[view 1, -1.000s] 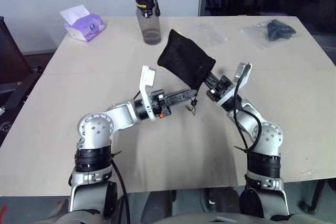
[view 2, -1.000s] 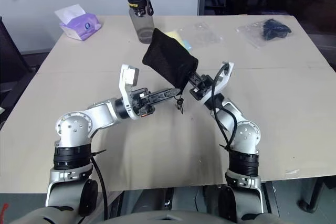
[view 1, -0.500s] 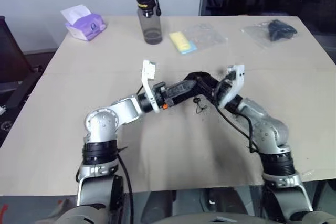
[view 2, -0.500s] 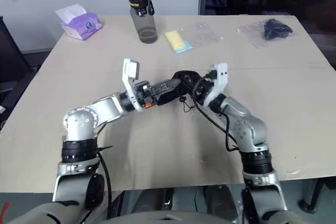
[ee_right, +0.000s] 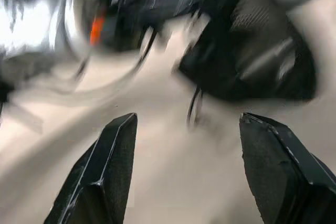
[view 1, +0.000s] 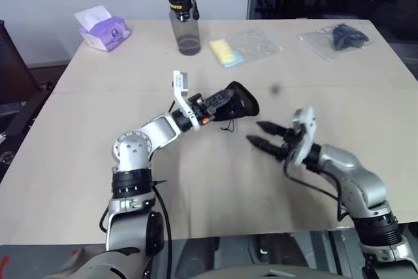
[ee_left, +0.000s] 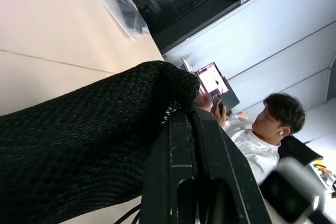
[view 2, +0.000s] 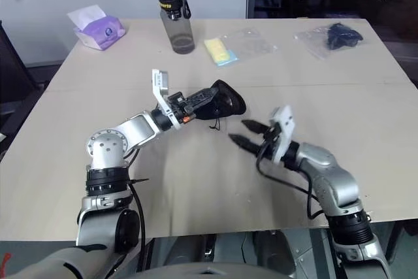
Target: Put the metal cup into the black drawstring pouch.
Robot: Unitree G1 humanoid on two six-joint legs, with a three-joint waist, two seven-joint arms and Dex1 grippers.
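The left gripper is clamped on the pouch, fingers pressed together on the fabric near its edge. The pouch is held up off the table, roughly at table centre, sticking out past the fingertips toward the robot's right. Its cord dangles below. In the left wrist view the mesh pouch lies against the two black fingers, draped along one side of them.

The right gripper is empty, with its jaws spread wide and a clear gap between the two fingers. It hovers low over the table, pointing toward the robot's left. It sits near the pouch but apart from it, nearer the robot and on its right side. The right wrist view shows both fingers apart with bare table between them, and the pouch blurred ahead of them, not touching.

The cup can't be seen anywhere on the table, and whether it is inside the pouch can't be told.

At the far side of the table: a bottle with a black cap, a tissue pack at the far left, a yellow item beside a clear plastic bag, and a dark item in a clear bag at the far right. All of them are well apart from both grippers.

In the left wrist view a seated person is in the background, holding a phone.
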